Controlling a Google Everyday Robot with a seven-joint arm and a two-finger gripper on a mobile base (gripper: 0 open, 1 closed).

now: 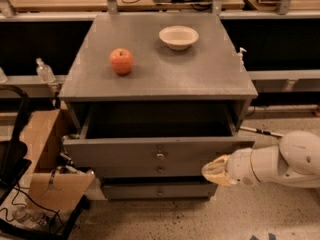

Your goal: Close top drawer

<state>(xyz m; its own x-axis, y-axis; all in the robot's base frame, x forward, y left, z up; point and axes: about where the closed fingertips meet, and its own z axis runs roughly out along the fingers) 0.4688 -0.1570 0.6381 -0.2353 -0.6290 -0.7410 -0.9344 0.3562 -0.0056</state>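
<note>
The top drawer [125, 151] is a wide grey drawer with a small silver centre knob [160, 155]. It stands pulled partly out of the grey cabinet, its dark inside showing under the cabinet top [165, 79]. My gripper [214, 170] is at the end of the white arm [285, 161] coming from the right. It sits low in front of the drawer's front panel, right of the knob. Whether it touches the panel I cannot tell.
An orange-red apple [121, 61] and a white bowl [178, 36] rest on the cabinet top. Two lower drawer fronts [160, 190] lie below. A cardboard box [47, 174] and a black frame [15, 149] stand on the floor at left. A pole [260, 131] lies at right.
</note>
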